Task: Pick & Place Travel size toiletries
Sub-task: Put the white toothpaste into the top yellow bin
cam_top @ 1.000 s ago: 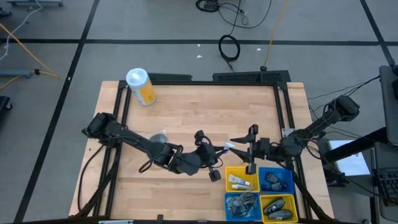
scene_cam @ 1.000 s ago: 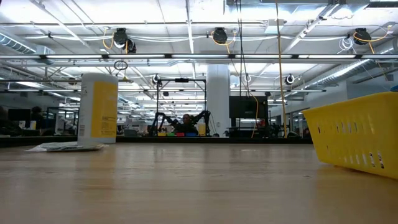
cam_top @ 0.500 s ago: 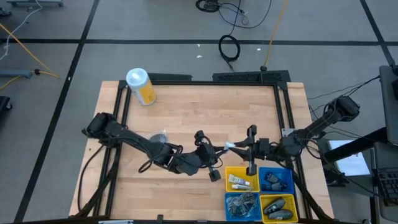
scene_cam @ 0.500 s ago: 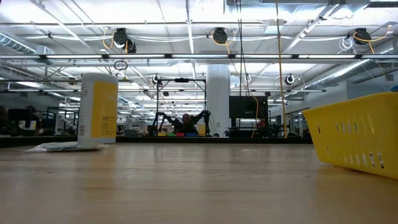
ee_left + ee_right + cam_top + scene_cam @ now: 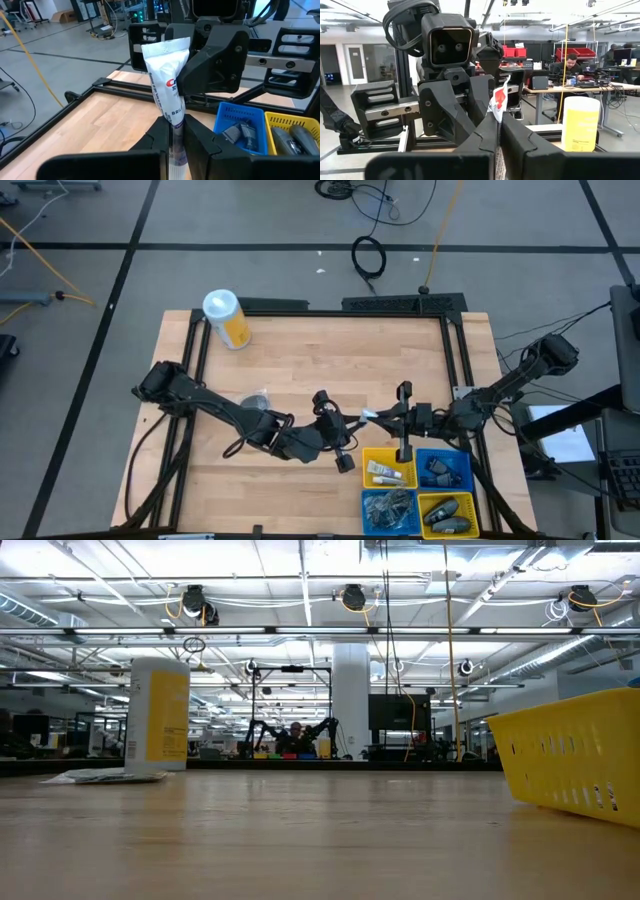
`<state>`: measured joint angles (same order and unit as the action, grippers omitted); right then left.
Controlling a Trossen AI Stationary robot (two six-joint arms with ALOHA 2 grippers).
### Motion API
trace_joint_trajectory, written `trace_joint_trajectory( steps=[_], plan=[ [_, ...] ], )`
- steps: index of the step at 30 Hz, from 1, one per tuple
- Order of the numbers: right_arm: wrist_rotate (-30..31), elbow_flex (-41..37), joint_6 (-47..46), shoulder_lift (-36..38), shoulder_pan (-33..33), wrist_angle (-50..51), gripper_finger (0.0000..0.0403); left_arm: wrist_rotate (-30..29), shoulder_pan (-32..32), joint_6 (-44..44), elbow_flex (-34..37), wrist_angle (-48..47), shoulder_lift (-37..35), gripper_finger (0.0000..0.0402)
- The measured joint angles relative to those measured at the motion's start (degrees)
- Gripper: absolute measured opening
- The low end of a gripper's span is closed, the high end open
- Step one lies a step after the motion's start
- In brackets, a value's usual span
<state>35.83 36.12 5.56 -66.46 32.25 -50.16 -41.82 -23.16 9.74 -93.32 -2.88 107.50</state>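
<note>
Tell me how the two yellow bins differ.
The yellow bin nearer the arms holds small white tubes, while the other yellow bin, at the table's near corner, holds dark oval bottles. They sit diagonally in the four-bin block. Both are square and alike in size.

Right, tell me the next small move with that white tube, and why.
Probably the left gripper should open and let go. Both it and the right gripper are shut on the small white plastic tube in mid-air, beside the yellow and blue bins, so the handover looks complete.
</note>
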Motion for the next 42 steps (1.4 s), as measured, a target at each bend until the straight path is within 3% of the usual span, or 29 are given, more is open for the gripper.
trace_joint_trajectory(
  steps=[10, 23, 36, 42],
  plan=[
    [-0.2, 0.0, -0.2, 0.0, 0.1, 0.4, 0.0, 2.0, -0.1, 0.0, 0.0, -0.4, 0.0, 0.0044],
    [0.0, 0.0, -0.6, 1.4, 2.7, 3.8, 0.0001, 2.6, -0.4, -2.1, 0.0, -2.4, -0.7, 0.0192],
    [-0.6, 0.0, -24.1, 5.1, 8.2, 34.0, 0.0001, 4.2, -2.4, 5.1, 0.0, -24.8, -6.1, 0.0209],
    [-6.4, 0.0, -33.4, 5.1, 9.7, 42.5, 0.0001, 6.7, -2.3, 15.1, 0.0, -38.3, -6.1, 0.0209]
  ],
)
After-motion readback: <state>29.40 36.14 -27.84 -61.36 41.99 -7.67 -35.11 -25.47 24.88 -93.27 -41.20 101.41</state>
